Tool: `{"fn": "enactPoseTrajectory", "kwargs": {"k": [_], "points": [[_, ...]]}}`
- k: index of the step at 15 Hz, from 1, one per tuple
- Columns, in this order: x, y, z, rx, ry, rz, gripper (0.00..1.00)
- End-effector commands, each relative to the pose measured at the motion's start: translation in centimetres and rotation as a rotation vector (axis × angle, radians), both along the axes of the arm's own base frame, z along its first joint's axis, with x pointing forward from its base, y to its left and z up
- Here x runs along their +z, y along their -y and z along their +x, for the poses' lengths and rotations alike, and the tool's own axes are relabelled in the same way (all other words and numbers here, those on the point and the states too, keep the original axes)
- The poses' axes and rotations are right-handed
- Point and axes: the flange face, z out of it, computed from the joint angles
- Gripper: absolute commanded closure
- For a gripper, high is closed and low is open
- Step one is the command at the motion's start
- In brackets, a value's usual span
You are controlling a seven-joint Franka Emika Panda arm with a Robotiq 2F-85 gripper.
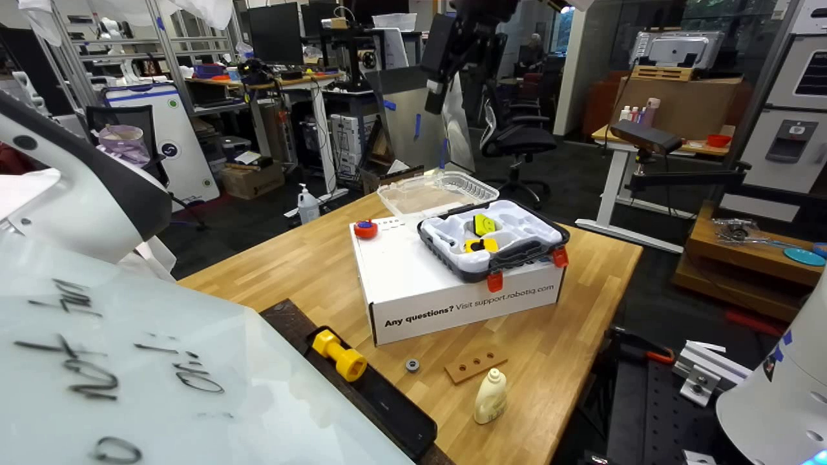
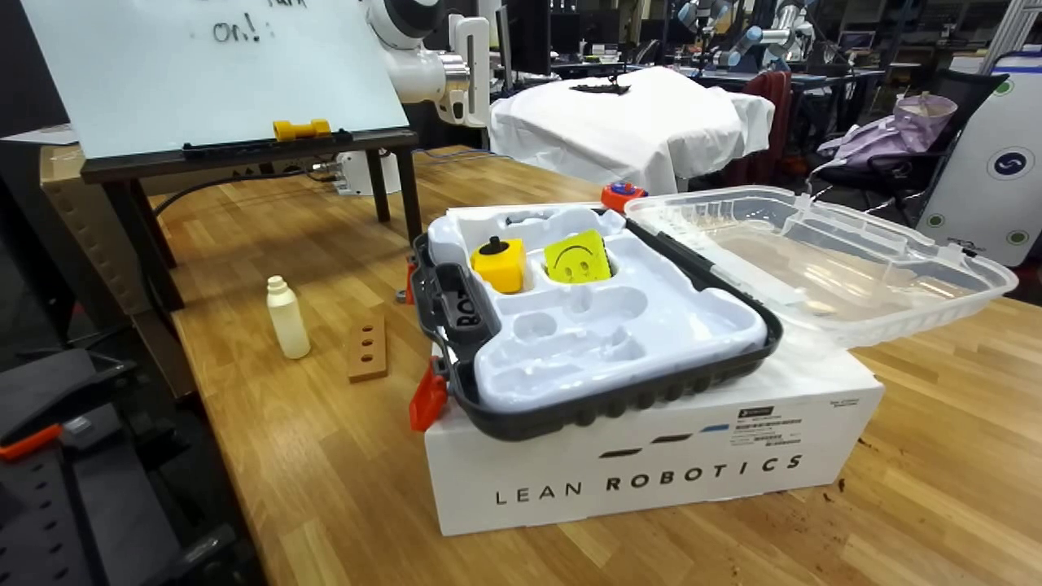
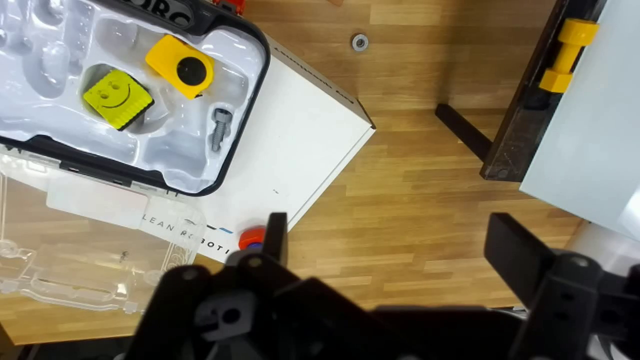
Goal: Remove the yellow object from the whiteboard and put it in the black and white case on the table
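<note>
I have my gripper (image 3: pixel 390 240) at the bottom of the wrist view, fingers wide apart, table (image 3: pixel 400 200) showing between them. The yellow object (image 3: pixel 566 57) rests at upper right, on the dark ledge (image 3: pixel 510 150) along the whiteboard (image 3: pixel 590 150). Between that ledge and the corner of the white box (image 3: pixel 300 135) I have open room mid-frame, with a grey ring (image 3: pixel 359 42) near the top and a dark leg (image 3: pixel 462 130) jutting in. The case (image 3: pixel 175 155) lies open on the box at upper left; its clear lid (image 3: pixel 95 260) runs past the box's edge at lower left. In an exterior view I read lettering (image 2: pixel 649 482), "LEAN ROBOTICS", below a label (image 2: pixel 769 431) too small to read. Print (image 1: pixel 470 307) on another face, in an exterior view, says "Any questions? Visit support.robotiq.com". Handwriting (image 2: pixel 236 32) on the whiteboard includes "on!", upper left in an exterior view.
</note>
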Motion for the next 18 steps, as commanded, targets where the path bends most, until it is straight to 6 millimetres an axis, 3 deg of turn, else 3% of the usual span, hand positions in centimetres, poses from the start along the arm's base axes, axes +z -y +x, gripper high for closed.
{"fn": "enactPoseTrajectory", "kwargs": {"k": [1,7,15,16,18], "points": [[0.0,-0.3,-0.2,0.032,-0.002,0.004,0.0],[-0.8,-2.5,0.7,0.147,-0.008,-0.081,0.0],[-4.2,-7.0,3.9,0.183,-0.042,-0.091,0.0],[-4.5,-6.7,3.0,0.189,-0.054,-0.082,0.0],[-4.8,-6.9,3.2,0.191,-0.06,-0.082,0.0]]}}
